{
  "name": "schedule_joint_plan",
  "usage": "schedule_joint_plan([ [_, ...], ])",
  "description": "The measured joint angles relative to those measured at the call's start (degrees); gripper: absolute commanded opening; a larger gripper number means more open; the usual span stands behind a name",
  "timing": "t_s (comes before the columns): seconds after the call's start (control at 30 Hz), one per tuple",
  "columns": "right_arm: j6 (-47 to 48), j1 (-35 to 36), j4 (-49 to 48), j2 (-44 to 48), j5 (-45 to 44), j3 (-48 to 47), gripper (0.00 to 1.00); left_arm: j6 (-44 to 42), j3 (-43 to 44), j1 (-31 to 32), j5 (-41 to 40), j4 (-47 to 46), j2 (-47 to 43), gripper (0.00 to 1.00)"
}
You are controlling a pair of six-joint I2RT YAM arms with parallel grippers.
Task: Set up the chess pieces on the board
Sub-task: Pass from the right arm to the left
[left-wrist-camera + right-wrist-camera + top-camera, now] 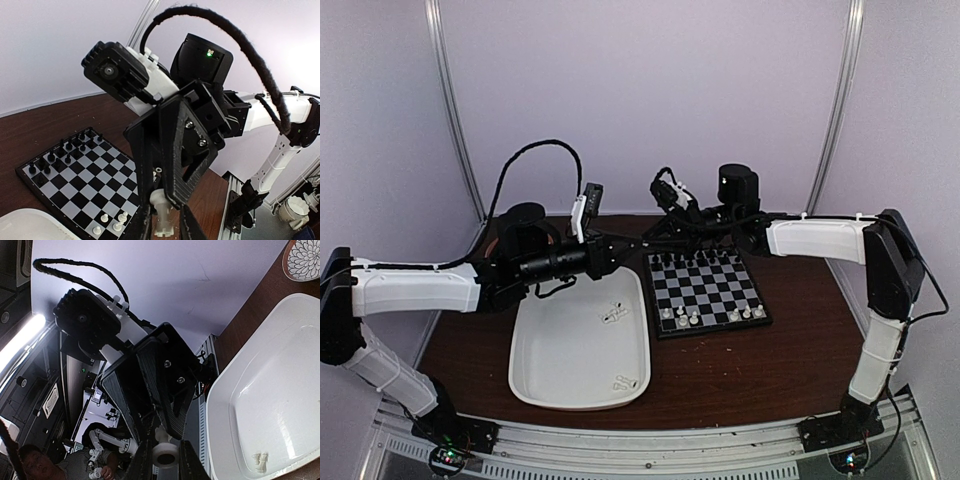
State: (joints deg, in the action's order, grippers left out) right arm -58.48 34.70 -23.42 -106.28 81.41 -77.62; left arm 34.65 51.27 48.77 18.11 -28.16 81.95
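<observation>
A white rook (162, 212) hangs in the air between my two grippers, which meet tip to tip behind the tray's far right corner. My left gripper (162, 231) is still slightly open around its notched top end. My right gripper (165, 466) is shut on its round hollow base (165, 454). In the top view the left gripper (628, 248) and the right gripper (652, 238) hide the rook. The board (712, 292) lies right of the tray. Black chessmen (695, 260) fill its far rows, and several white chess pieces (680, 318) stand on its near rows.
A large white oblong tray (560, 350) lies left of the board, with a few loose white pieces (613, 315) in it. A patterned bowl (305, 257) stands beyond the tray's far end. Both forearms stretch high over the table's back half.
</observation>
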Motion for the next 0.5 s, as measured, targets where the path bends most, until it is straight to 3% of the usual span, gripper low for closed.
schedule_joint_plan([
  [0.4,-0.2,0.0,-0.5,0.0,0.0,0.0,0.05,0.2,0.0,-0.2,0.3,0.3,0.0,0.09],
  [0.5,-0.2,0.0,-0.4,0.0,0.0,0.0,0.16,0.2,0.0,-0.2,0.4,0.4,0.0,0.08],
])
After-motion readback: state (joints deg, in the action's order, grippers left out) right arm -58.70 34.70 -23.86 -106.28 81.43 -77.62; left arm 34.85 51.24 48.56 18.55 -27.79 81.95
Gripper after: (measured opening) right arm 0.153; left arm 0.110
